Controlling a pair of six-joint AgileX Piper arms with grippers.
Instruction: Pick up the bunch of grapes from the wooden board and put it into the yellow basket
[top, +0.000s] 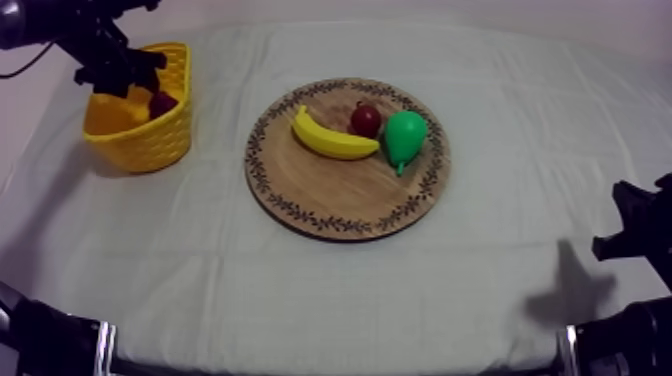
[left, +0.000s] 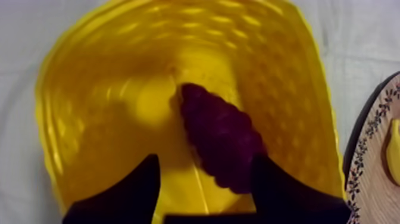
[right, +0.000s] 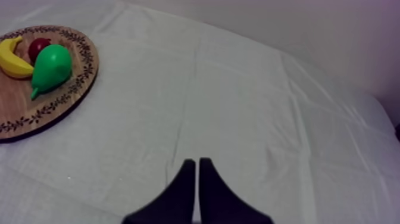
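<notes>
my left gripper (left: 207, 159) hangs over the woven yellow plastic basket (left: 95, 119), its two black fingers spread wide and gripping nothing. the dark purple bunch of toy grapes (left: 220, 140) lies inside the basket below that gap, its long axis running away from me and its near end close to one finger, so i judge a straight lift would clear it. my right gripper (right: 197, 164) sits pinched together, well apart from the round wooden board with the patterned rim (top: 340, 205)
</notes>
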